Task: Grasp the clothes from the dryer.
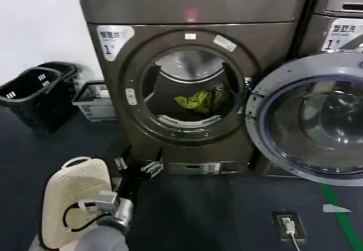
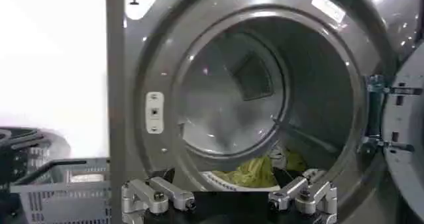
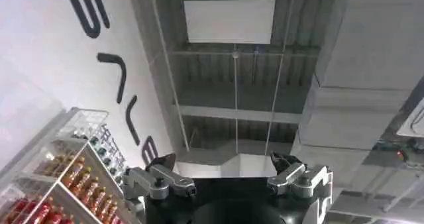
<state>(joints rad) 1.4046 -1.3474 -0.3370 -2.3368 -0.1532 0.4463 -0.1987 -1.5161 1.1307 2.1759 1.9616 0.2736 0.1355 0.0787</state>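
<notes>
Clothes: crumpled yellow-green bundle, seemingly loose, low inside dryer drum.

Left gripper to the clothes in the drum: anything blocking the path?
Nothing visible does. The dryer door is swung fully open to the right, the clothes lie on the drum floor, and the open left gripper sits below and in front of the porthole, with only the lower rim to clear.

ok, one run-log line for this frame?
phase: approach | left gripper: open, low before dryer | right gripper: open, aimed at ceiling | clothes: in drum, ungrasped | door: open
</notes>
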